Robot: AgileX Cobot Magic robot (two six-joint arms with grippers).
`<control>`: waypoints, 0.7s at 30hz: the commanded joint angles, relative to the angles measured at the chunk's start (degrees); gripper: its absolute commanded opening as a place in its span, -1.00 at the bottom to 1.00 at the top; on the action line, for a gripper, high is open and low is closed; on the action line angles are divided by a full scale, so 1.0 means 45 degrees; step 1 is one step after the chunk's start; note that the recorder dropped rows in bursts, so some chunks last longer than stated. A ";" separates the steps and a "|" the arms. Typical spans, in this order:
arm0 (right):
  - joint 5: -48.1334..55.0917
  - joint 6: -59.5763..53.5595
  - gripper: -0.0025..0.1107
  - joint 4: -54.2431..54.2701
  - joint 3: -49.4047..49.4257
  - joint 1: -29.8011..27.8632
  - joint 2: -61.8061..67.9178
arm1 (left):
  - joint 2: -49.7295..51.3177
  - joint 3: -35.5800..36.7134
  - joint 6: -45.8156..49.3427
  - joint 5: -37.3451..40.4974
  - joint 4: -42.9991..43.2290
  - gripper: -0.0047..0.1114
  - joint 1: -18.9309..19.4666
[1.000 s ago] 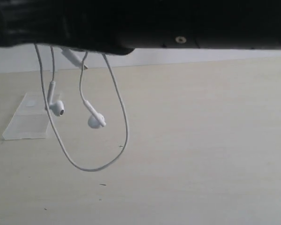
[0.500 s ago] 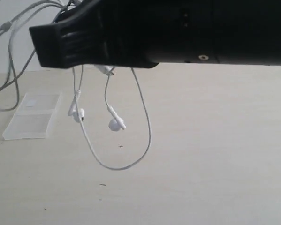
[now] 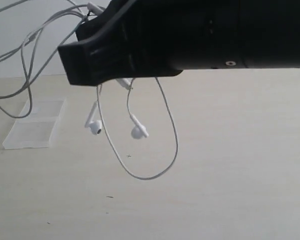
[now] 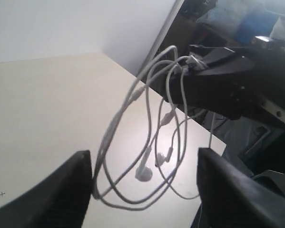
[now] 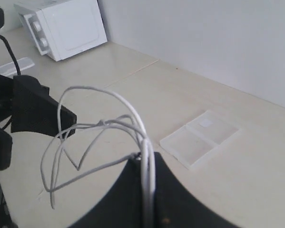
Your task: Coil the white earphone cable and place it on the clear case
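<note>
A black arm (image 3: 190, 35) fills the top of the exterior view and hides where the cable (image 3: 177, 142) is gripped. Below it one loop and two earbuds (image 3: 138, 132) hang clear of the tabletop (image 3: 230, 165). Other strands run up and left, cut off by the frame.

The right tool (image 5: 147, 160) is clamped together on several strands of the cable. The left tool (image 4: 143, 154) stands apart with loops dangling between its fingers; whether a strand touches one is unclear.

One case (image 3: 33, 125) lies flat on the tabletop, well left of the earbuds. One white box (image 5: 66, 26) sits further back, partly cut off.
</note>
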 commanded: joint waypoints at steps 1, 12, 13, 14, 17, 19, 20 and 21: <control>0.0666 0.0955 -0.96 -0.1312 -0.0014 -0.0351 -0.0131 | -0.0054 -0.0086 -0.0015 0.0106 -0.0081 0.14 0.0020; 0.1492 0.1393 -0.96 -0.2689 -0.0280 -0.0873 0.0051 | -0.0054 -0.0086 0.0251 0.2171 -0.0081 0.14 0.0020; 0.1885 0.1393 -0.96 -0.2995 -0.0528 -0.0873 0.0291 | -0.0054 -0.0086 0.0251 0.2376 -0.0081 0.14 0.0020; 0.2257 0.1393 -0.96 -0.3238 -0.0828 -0.0873 0.0580 | -0.0054 -0.0086 0.0251 0.2553 -0.0081 0.14 0.0020; 0.3499 0.1125 -0.96 -0.3432 -0.2042 -0.0873 0.1618 | -0.0054 -0.0086 0.0251 0.3133 -0.0081 0.14 0.0020; 0.4468 0.0923 -0.96 -0.3465 -0.3001 -0.0873 0.2415 | -0.0054 -0.0086 0.0251 0.3308 -0.0081 0.14 0.0020; 0.5022 0.0713 -0.96 -0.3465 -0.3543 -0.0873 0.2885 | -0.0054 -0.0086 0.0251 0.3335 -0.0081 0.14 0.0020; 0.5419 0.0540 -0.96 -0.3465 -0.3969 -0.0873 0.3348 | -0.0054 -0.0086 0.0251 0.3335 -0.0081 0.14 0.0020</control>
